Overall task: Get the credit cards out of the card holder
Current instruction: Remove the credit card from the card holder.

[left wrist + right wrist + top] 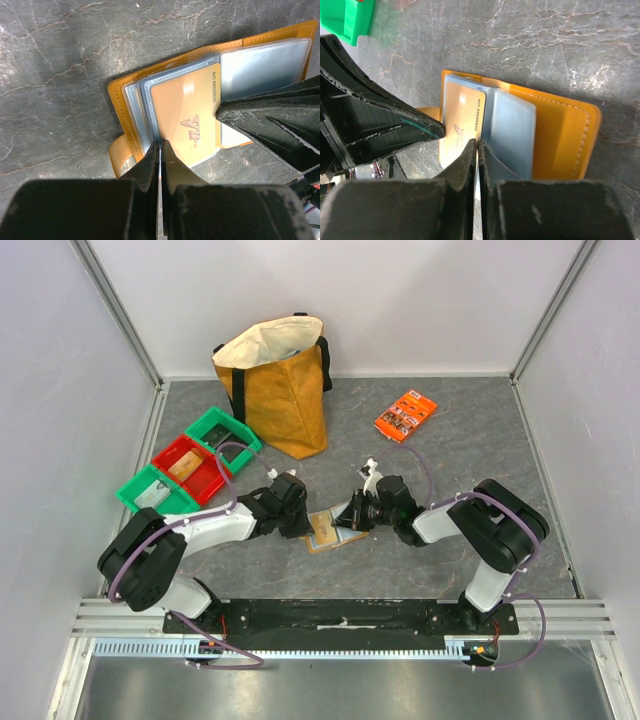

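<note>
The tan-brown card holder [325,532] lies open on the table between both grippers. Its pale blue-grey pockets [260,67] fan out, and a tan credit card [185,105] marked VIP sits in a clear sleeve. My left gripper [160,145] is shut, its tips touching the sleeve's edge at the card's corner. My right gripper [478,143] is shut, its tips at the fold between the card [460,125] and a blue-grey pocket [512,135]. Whether either one pinches a sleeve edge is not visible. Other cards are hidden.
A yellow tote bag [280,385] stands at the back. An orange printed packet [405,415] lies at the back right. Green and red bins [190,465] sit in a row to the left, and a green one shows in the right wrist view [342,20].
</note>
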Available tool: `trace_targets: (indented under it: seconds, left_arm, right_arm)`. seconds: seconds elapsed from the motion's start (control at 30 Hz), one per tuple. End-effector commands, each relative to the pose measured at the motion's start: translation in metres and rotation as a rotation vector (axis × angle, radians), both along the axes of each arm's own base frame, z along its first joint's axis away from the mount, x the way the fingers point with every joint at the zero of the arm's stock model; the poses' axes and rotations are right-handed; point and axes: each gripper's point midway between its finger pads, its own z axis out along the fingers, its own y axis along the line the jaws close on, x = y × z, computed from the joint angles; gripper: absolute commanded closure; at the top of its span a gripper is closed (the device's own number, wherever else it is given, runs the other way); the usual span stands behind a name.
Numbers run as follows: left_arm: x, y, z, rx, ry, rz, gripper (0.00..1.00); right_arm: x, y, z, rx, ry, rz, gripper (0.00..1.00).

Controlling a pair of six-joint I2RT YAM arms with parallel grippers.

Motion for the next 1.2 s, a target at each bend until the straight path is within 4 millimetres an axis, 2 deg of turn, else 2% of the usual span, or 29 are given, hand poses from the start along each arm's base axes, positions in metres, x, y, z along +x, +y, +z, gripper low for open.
trace_targets:
  seconds: [0.0,0.13,0.3,0.4,0.63,0.73,0.87,0.93,1.17]
  left_arm:
    - [-0.019,0.005,-0.029,0.077,0.067,-0.055,0.98]
    - [-0.018,0.011,-0.028,0.094,0.056,-0.036,0.98]
    - [-0.018,0.021,-0.031,0.11,0.064,-0.016,0.98]
    - [-0.018,0.025,-0.031,0.107,0.065,-0.007,0.98]
    - [-0.017,0.023,-0.026,0.086,0.054,-0.021,0.96]
    - [-0.017,0.019,-0.022,0.063,0.048,-0.025,0.91]
    - [-0.015,0.016,-0.011,0.034,0.021,-0.017,0.79]
    - [-0.012,0.016,-0.006,0.028,0.005,-0.011,0.74]
    - [-0.008,0.018,-0.009,0.057,0.007,-0.013,0.74]
  right_arm:
    - [-0.007,0.026,0.027,0.098,-0.041,0.119,0.98]
    - [-0.006,0.018,0.019,0.048,-0.04,0.101,1.0]
    - [0.006,-0.007,0.013,0.001,-0.038,0.033,1.0]
    - [0.01,-0.015,0.013,-0.012,-0.042,0.022,1.0]
    - [0.01,-0.01,0.018,0.002,-0.047,0.043,1.0]
    - [0.008,-0.006,0.023,0.029,-0.05,0.067,0.86]
    - [0.011,-0.003,0.027,0.039,-0.057,0.072,0.77]
    - [0.012,-0.002,0.028,0.041,-0.057,0.073,0.76]
    - [0.014,0.001,0.024,0.036,-0.05,0.083,0.73]
